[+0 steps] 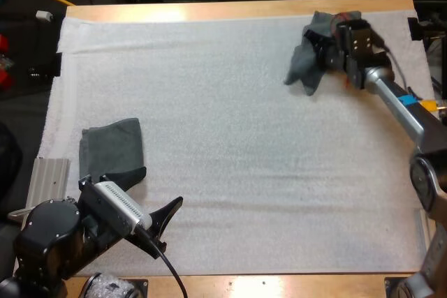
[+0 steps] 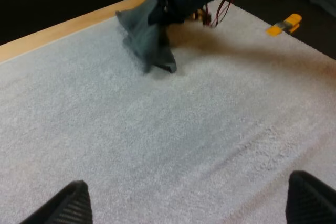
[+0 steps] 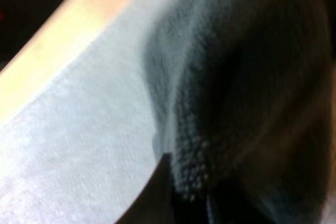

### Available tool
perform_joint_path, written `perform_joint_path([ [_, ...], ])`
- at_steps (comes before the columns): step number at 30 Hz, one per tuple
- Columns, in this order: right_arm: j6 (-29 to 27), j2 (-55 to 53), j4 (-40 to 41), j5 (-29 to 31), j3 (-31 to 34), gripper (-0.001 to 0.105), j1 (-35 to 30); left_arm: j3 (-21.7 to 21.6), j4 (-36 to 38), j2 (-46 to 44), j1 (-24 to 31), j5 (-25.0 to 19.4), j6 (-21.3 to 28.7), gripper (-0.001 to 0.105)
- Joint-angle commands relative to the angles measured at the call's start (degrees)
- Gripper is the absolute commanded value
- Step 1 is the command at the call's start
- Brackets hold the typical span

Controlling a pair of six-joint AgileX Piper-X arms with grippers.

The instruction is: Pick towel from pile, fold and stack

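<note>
My right gripper (image 1: 323, 50) pinching crumpled towel (image 1: 302, 68) near far right corner of mat (image 1: 244, 172), cloth hanging down. I'd lift till tail clears mat, carry to centre, lay flat. My left gripper (image 1: 167, 225) fingers spread, empty, beside folded towel (image 1: 112, 146); ready it for corner grab

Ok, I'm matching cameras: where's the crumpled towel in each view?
High view: crumpled towel far right on the mat, in the right gripper, by the wooden edge.
Left wrist view: crumpled towel hangs from that gripper, beside the wooden edge.
Right wrist view: crumpled towel close up, wooden edge beside it.
Shared landmark: the wooden edge.
</note>
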Motion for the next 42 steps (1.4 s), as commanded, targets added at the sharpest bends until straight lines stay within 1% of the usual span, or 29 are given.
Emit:
perform_joint_path([
  [1,-5.0,-3.7,0.4,1.0,-0.7,0.001,0.2,-0.5,-0.4,0.0,-0.3,0.3,-0.5,0.072],
  [3,-8.7,-7.0,1.8,1.2,-0.7,0.001,0.6,-0.5,-0.4,0.0,-0.3,0.3,-0.5,0.072],
  [6,-11.9,-11.9,5.1,1.2,-0.7,0.001,0.8,-0.5,-0.4,0.0,-0.3,0.3,-0.5,0.072],
  [12,-15.9,-20.4,13.3,1.2,-0.7,0.001,0.9,-0.5,-0.4,0.0,-0.3,0.3,-0.5,0.072],
  [22,-16.6,-33.2,25.9,-0.6,-0.7,0.001,0.9,-0.5,-0.4,0.0,-0.3,0.3,-0.5,0.072],
  [26,-16.6,-37.9,31.1,-2.9,-0.7,0.001,1.1,-0.5,-0.4,0.0,-0.3,0.3,-0.5,0.072],
  [28,-16.6,-40.2,34.5,-3.0,-0.7,0.001,1.6,-0.5,-0.4,0.0,-0.3,0.3,-0.5,0.072],
  [31,-16.6,-43.1,41.0,-3.1,-0.7,0.001,3.1,-0.5,-0.4,0.0,-0.3,0.3,-0.5,0.072],
  [33,-17.9,-45.0,46.1,-3.1,-0.7,0.001,4.7,-0.5,-0.4,0.0,-0.3,0.3,-0.5,0.072],
  [39,-18.8,-46.5,58.0,-2.7,-0.3,0.001,9.2,-0.5,-0.4,0.0,-0.3,0.3,-0.5,0.072],
  [42,-17.7,-46.5,59.8,-2.7,2.3,0.001,11.9,-0.5,-0.4,0.0,-0.3,0.3,-0.5,0.072],
])
